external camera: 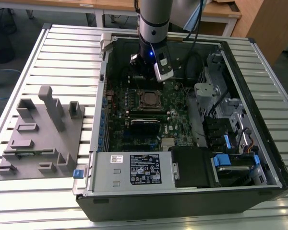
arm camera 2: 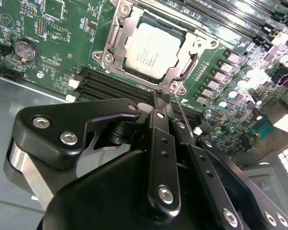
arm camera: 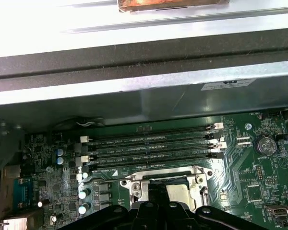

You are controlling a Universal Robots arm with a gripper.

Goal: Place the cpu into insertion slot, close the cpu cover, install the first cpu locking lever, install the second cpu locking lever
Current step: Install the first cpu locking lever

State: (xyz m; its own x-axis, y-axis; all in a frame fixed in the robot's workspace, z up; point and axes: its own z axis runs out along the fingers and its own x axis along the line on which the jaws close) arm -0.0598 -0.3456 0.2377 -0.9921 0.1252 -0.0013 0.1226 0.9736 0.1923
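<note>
Two black fingers [arm camera 2: 159, 143] of the gripper [arm camera 2: 169, 112] are sitting drawn close together, with only a narrow slit between them. They are hovering just beside the insertion slot [external camera: 141, 100] in the green motherboard [arm camera 2: 62, 28]. The cpu [arm camera 2: 151, 48] is sitting in that slot, its pale metal top showing through the window of the cpu cover [arm camera 2: 128, 26], which is lying flat over it.

A thin wire locking lever [arm camera 2: 178, 100] is standing up from the corner of the slot nearest the gripper and slanting toward the fingertips. Its upper end is disappearing against one finger, and I cannot tell whether it is being pinched or merely touched.

In the first wrist view the gripper's dark body is covering most of the slot, so just a pale patch of the cpu and the cover's screwed corners are peeking out. Four long memory slots [arm camera: 149, 146] are lying just beside the slot, and a coin cell battery [arm camera: 265, 145] is sitting well apart from it.

In the exterior view the arm [external camera: 153, 24] is reaching down into the open computer case [external camera: 259, 158], its wrist hanging near the slot. A grey fixture [external camera: 38, 134] is resting outside the case, well apart from the slot, on the exterior view's left.
</note>
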